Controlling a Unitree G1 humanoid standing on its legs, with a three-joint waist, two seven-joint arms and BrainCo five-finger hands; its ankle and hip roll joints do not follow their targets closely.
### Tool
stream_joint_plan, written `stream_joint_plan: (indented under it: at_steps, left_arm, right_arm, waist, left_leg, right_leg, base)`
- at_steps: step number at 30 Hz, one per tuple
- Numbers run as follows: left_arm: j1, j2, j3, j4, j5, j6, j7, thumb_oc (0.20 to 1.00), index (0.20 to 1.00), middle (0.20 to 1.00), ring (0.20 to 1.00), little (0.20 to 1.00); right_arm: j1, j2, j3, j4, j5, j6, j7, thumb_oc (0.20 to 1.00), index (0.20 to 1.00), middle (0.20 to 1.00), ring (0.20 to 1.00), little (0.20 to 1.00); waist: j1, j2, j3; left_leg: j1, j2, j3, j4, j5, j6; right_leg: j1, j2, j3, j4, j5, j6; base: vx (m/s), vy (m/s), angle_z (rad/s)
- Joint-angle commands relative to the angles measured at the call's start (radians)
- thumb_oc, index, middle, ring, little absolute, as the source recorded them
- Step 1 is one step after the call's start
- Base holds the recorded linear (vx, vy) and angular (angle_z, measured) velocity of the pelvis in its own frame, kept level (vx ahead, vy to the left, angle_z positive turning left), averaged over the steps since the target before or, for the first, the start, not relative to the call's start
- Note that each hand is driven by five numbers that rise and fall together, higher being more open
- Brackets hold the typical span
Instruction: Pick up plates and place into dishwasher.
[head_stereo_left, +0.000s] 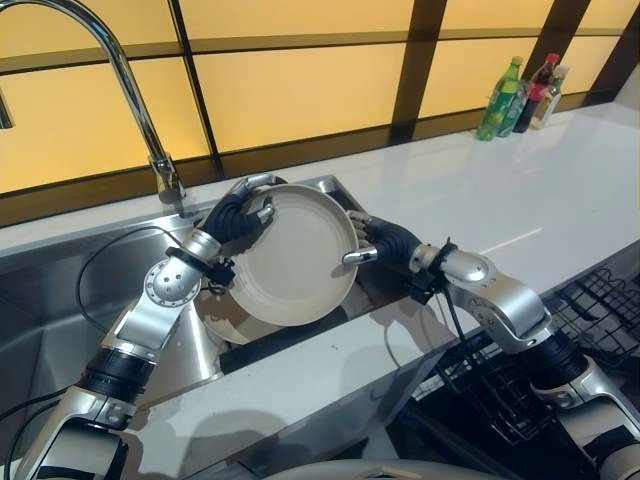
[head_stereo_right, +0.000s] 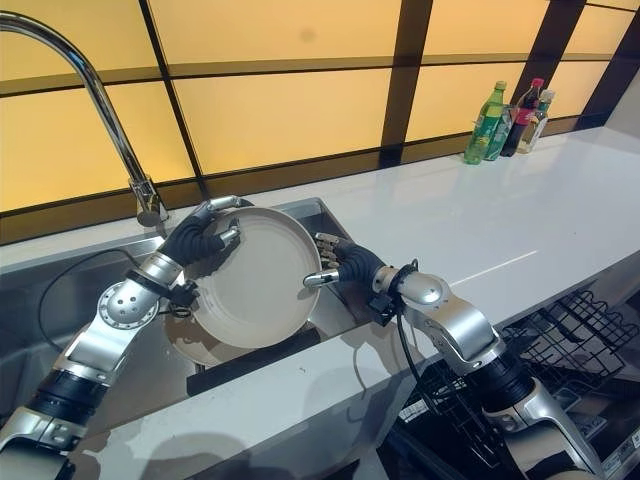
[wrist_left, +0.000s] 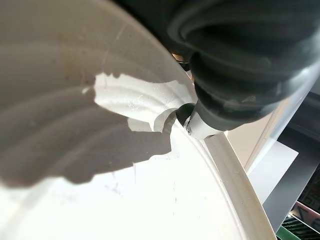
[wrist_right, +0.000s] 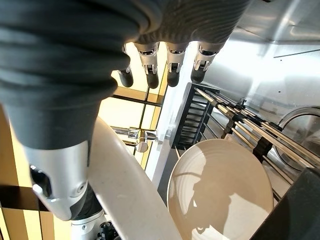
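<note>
Only my left hand holds one plate (head_stereo_left: 293, 255) tilted over the sink (head_stereo_left: 60, 290): left hand (head_stereo_left: 238, 215) clamps its far rim, right hand (head_stereo_left: 372, 240) is open beside the edge nearer the rack (head_stereo_left: 600, 310).

White countertop (head_stereo_left: 520, 200); bottles (head_stereo_left: 520, 97) at its far corner

Pretty tight over the sink (head_stereo_left: 60, 300): the plate (head_stereo_left: 295, 255) sits tilted up above it, pinched at its rim by the left hand (head_stereo_left: 235, 215), with the right hand (head_stereo_left: 375, 240) open beside it. The tap (head_stereo_left: 130, 90) arches just behind the left hand, so it's cramped back there. A second plate (wrist_right: 220, 190) lies in the sink right under the held one. The white desk (head_stereo_left: 520, 190) to the right is wide open, with bottles (head_stereo_left: 520, 95) far back by the wall. The black wire rack (head_stereo_left: 600, 310) sits low at the front right, under the right arm.
</note>
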Motion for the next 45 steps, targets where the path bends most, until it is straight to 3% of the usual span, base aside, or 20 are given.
stream_joint_plan:
  at_steps: [1,7,20,37,45]
  left_arm:
    - [-0.075,0.097,0.066,0.032,0.015,-0.058,0.054,0.200,0.200,0.200,0.200,0.200]
    - [-0.039,0.121,0.117,0.032,0.034,-0.063,0.075,0.200,0.200,0.200,0.200,0.200]
    - [-0.030,0.122,0.122,0.049,0.034,-0.084,0.098,0.200,0.200,0.200,0.200,0.200]
    - [-0.141,0.031,-0.042,0.004,0.004,-0.064,0.054,0.200,0.200,0.200,0.200,0.200]
    - [-0.164,-0.019,-0.087,-0.011,-0.006,-0.060,0.053,0.200,0.200,0.200,0.200,0.200]
  right_arm:
    - [-0.030,-0.060,-0.068,-0.004,-0.024,-0.050,-0.001,1.000,1.000,1.000,1.000,1.000]
    - [0.006,-0.085,-0.114,-0.015,-0.022,-0.065,0.007,1.000,1.000,1.000,1.000,1.000]
    - [0.028,-0.099,-0.115,-0.030,-0.036,-0.059,0.049,1.000,1.000,1.000,1.000,1.000]
    - [-0.079,0.070,0.102,-0.023,0.030,0.007,0.039,1.000,1.000,1.000,1.000,1.000]
    - [-0.133,0.150,0.164,0.014,0.072,0.026,-0.025,1.000,1.000,1.000,1.000,1.000]
  waist:
    - [-0.017,-0.012,-0.044]
    - [-0.017,-0.012,-0.043]
    - [-0.021,-0.010,-0.040]
    - [0.001,-0.010,-0.042]
    - [0.015,-0.013,-0.043]
  left_leg:
    - [-0.094,0.011,-0.036,0.000,0.041,-0.007]
    - [-0.098,0.016,-0.034,0.000,0.046,-0.010]
    - [-0.103,0.014,-0.039,0.000,0.049,-0.013]
    - [-0.100,0.005,-0.060,0.000,0.045,-0.007]
    - [-0.099,0.002,-0.068,0.000,0.044,-0.004]
  right_leg:
    - [0.068,-0.082,-0.063,0.025,-0.076,0.079]
    - [0.065,-0.082,-0.065,0.024,-0.075,0.079]
    - [0.057,-0.081,-0.061,0.028,-0.074,0.079]
    - [0.067,-0.081,-0.064,0.023,-0.079,0.074]
    - [0.072,-0.080,-0.071,0.023,-0.081,0.072]
  base:
    - [0.00,0.000,0.00]
    - [0.00,0.000,0.00]
    - [0.00,0.000,0.00]
    - [0.00,0.000,0.00]
    - [0.00,0.000,0.00]
